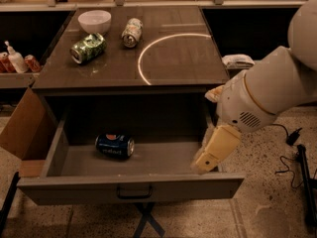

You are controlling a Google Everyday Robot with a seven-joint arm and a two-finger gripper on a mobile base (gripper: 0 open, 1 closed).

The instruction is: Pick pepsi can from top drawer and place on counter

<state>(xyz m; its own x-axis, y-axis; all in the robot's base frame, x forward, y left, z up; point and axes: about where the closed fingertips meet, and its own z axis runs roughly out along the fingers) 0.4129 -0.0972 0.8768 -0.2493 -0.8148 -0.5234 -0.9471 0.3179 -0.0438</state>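
Where the scene is nearest to us, we see the wide shallow grey metal top drawer (69,191) pulled fully out, with a dark bar handle (133,191) at the centre of its front panel. Over the near right corner of this drawer hangs the cream-coloured gripper (205,161), pointing down and to the left, on the end of a thick white robot arm (272,90) that enters from the right. The gripper is wide open; nothing is seen in it, and it is well apart from the can.

A little farther, the small dark blue pepsi can (115,145) lies on its side on the drawer floor, left of the centre, with its silver end to the right. Left of the drawer a brown cardboard box flap (25,125) leans beside the cabinet. On the speckled floor at the right lie thin black cables (292,150).

Farther, above the drawer, is the flat dark glossy counter (183,63), marked with a thin white curved arc line (140,63). On its far left part a green patterned can (88,47) lies on its side, and near it to the right a pale green-and-white can (132,32), also on its side. Just behind the green can stands a white round bowl (94,21). On the left side shelf we see a small white bottle (15,59).
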